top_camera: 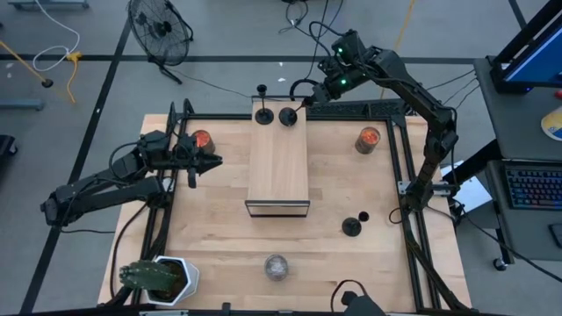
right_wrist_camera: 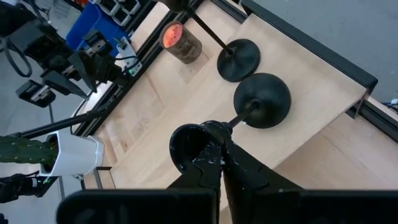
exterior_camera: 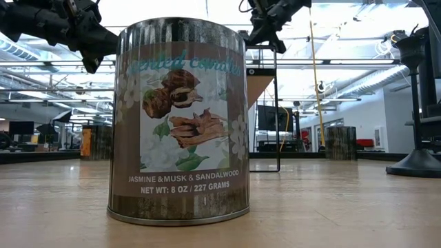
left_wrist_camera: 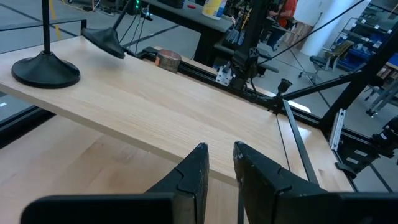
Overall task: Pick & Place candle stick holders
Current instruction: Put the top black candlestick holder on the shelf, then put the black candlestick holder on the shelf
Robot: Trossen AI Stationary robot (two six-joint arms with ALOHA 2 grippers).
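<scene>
While the right gripper point(right_wrist_camera: 217, 140) is clamped tight on the stem of a candle stick holder point(right_wrist_camera: 262, 100) at the far end of the raised wooden board point(top_camera: 278, 158), its disc base looks tilted, contact with the board unclear. Second holder point(top_camera: 262, 113) stands upright just left of it on the board. Third holder point(top_camera: 353, 226) sits on the table point(top_camera: 351, 184), near right. Left gripper point(left_wrist_camera: 219, 167) hovers left of the board beside a jar point(top_camera: 202, 140), fingers slightly parted, holding nothing.
</scene>
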